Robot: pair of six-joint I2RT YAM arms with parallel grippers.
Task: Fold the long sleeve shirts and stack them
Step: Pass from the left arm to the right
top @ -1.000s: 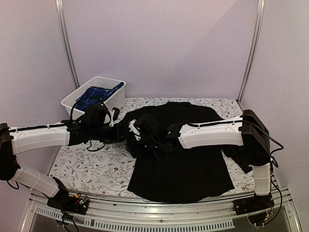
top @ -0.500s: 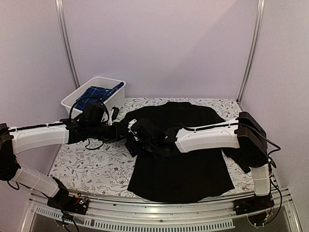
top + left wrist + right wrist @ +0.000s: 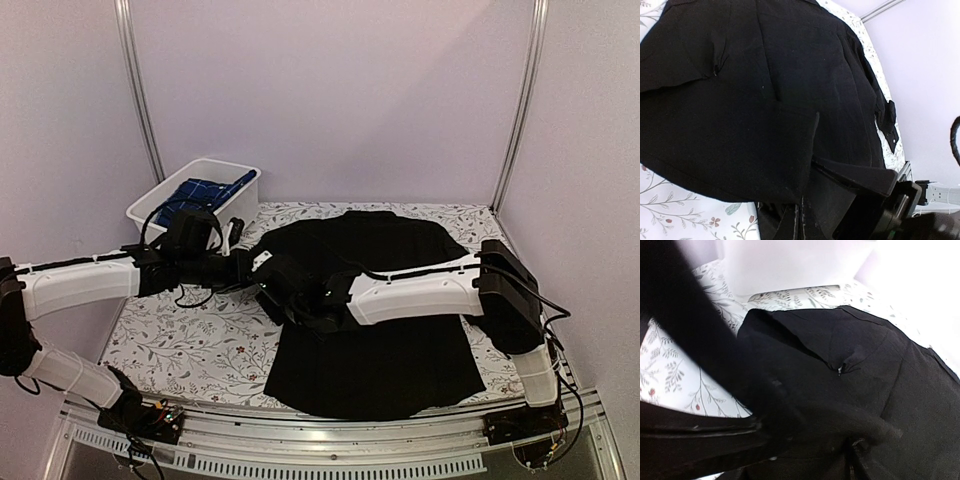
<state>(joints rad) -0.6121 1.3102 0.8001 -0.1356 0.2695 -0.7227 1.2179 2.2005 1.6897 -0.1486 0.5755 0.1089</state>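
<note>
The black shirt (image 3: 385,345) lies spread on the flowered table, collar at the back. It fills the left wrist view (image 3: 765,100) and the right wrist view (image 3: 865,365). Both grippers meet at its left edge. My left gripper (image 3: 256,268) is shut, its jaws pressed together on the black cloth edge (image 3: 802,220). My right gripper (image 3: 279,292) reaches across the shirt from the right and is closing on a bunched fold of the same shirt (image 3: 810,435). The dark blue plaid shirt (image 3: 195,195) lies crumpled in the white tub.
The white plastic tub (image 3: 150,207) stands at the back left corner, just behind my left arm. The flowered tablecloth (image 3: 190,330) shows left of the shirt. Metal frame posts stand at both back corners.
My right gripper has turned and partly closed, near the left gripper. The left gripper has barely moved.
</note>
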